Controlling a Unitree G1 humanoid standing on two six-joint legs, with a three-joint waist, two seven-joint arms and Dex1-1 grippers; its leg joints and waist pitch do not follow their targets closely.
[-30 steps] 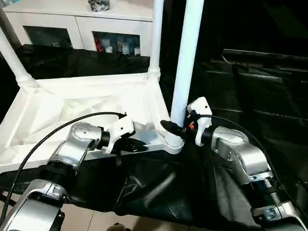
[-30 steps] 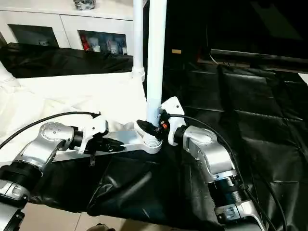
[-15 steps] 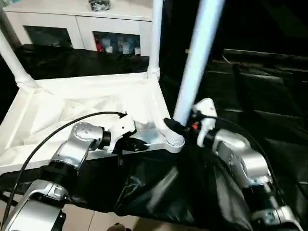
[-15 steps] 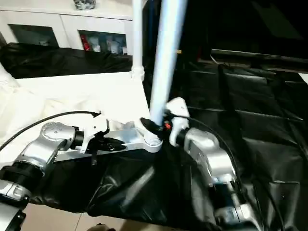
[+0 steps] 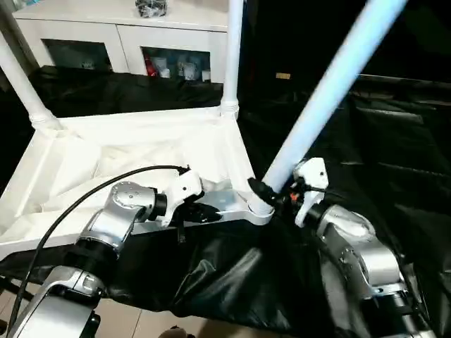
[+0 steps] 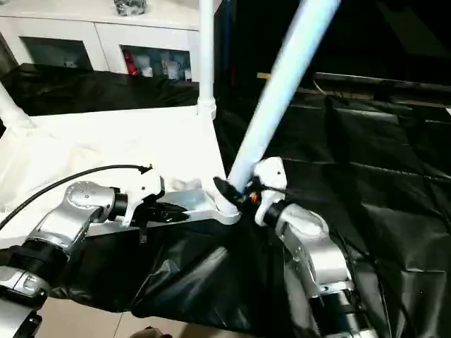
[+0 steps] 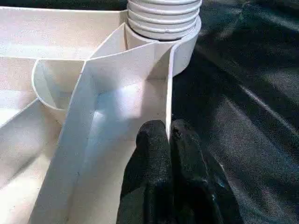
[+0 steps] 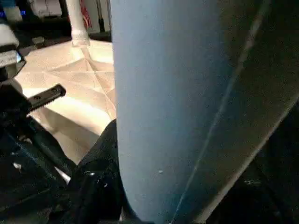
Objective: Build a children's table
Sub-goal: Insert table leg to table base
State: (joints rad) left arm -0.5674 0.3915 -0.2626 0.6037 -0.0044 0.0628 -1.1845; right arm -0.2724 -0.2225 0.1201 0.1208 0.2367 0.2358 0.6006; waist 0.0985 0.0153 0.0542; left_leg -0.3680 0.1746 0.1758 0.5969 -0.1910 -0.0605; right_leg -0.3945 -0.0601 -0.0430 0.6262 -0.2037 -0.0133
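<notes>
A: How far along is the table?

B: The top (image 5: pixel 141 158) lies underside up on the black-draped surface (image 5: pixel 394 141). Two legs stand upright in the far sockets: one (image 5: pixel 21 77) at ten o'clock, one (image 5: pixel 232 56) at twelve. A third leg (image 5: pixel 324 91) has its foot at the near right socket (image 5: pixel 257 208) but leans steeply toward two o'clock, so I judge it not seated.

A: The grippers?

B: The left gripper (image 7: pixel 170 140) has its jaws pinched nearly closed on the top's thin near rim, just beside that socket, steadying it. The right gripper (image 5: pixel 271 193) has its jaws about half open, clamped round the leaning leg low down.

A: What's left?

B: Straightening and pressing home this leg. The near left corner is out of sight, so I can't tell whether a fourth leg is fitted.
</notes>
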